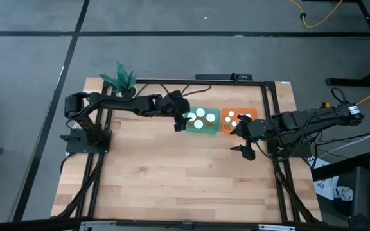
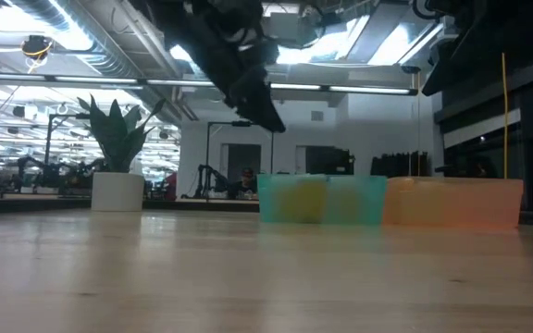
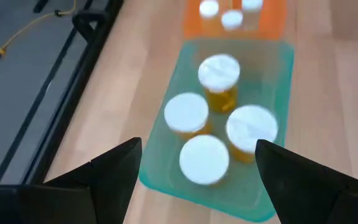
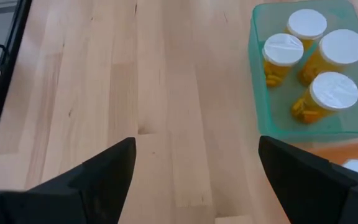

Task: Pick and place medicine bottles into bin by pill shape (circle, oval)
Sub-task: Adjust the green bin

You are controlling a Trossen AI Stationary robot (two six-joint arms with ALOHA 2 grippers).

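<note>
left gripper [image 1: 184, 123]: jaws apart, empty, above green bin [image 1: 213, 129] edge | right gripper [image 1: 243, 140]: jaws apart, empty, over bare surface [image 1: 172, 173] beside orange bin [image 1: 254, 114] | medicine bottles [image 3: 219, 78]: four upright in green bin, others in orange bin | bins: touching, side by side

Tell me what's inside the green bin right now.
The green bin holds four amber medicine bottles with white caps, standing upright and close together. Yellow pills show through two of them in the right wrist view; their shape can't be made out.
</note>
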